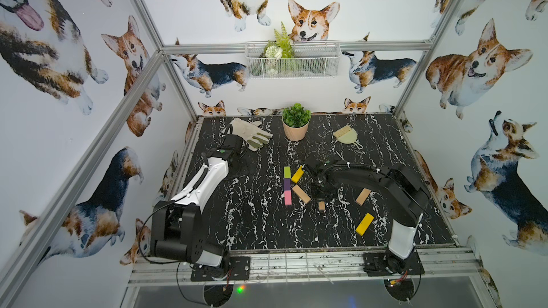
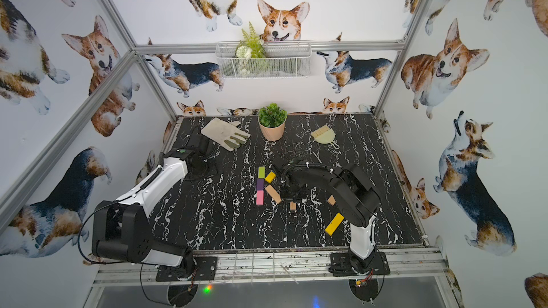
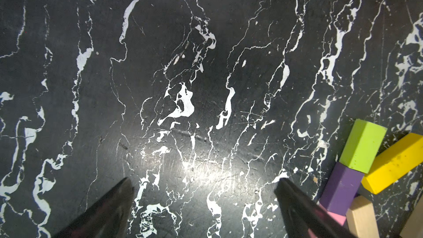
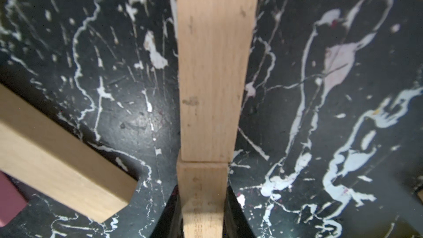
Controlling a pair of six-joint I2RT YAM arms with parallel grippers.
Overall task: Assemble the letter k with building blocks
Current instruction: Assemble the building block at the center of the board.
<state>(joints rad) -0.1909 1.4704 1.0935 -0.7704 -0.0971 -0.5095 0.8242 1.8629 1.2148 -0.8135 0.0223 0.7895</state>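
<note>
My right claw (image 4: 202, 191) is clamped tight on the near end of a plain tan wooden block (image 4: 210, 76). The block runs straight out from between the fingers (image 4: 238, 216). I cannot tell whether it is lifted off the black marble tabletop (image 4: 320, 133) or resting on it.

Just to this claw's left lies a second tan block (image 1: 301, 194), set on a slant. Its far end meets a straight column of three blocks laid end to end: lime green block (image 1: 287, 172), purple block (image 1: 286, 184) and pink block (image 1: 287, 197). A yellow block (image 1: 297, 174) slants away from the column's green-purple joint and ends close by the claw's wrist.

On the claw's right and well apart from it, beside the forearm, a third tan block (image 1: 363, 196) and a second yellow block (image 1: 364, 224) lie loose.

My left claw (image 3: 204, 180) has its jaws spread as wide as they go, gripping nothing, above bare marble. The column is off to its right, and a work glove (image 1: 250, 133) lies near it.
</note>
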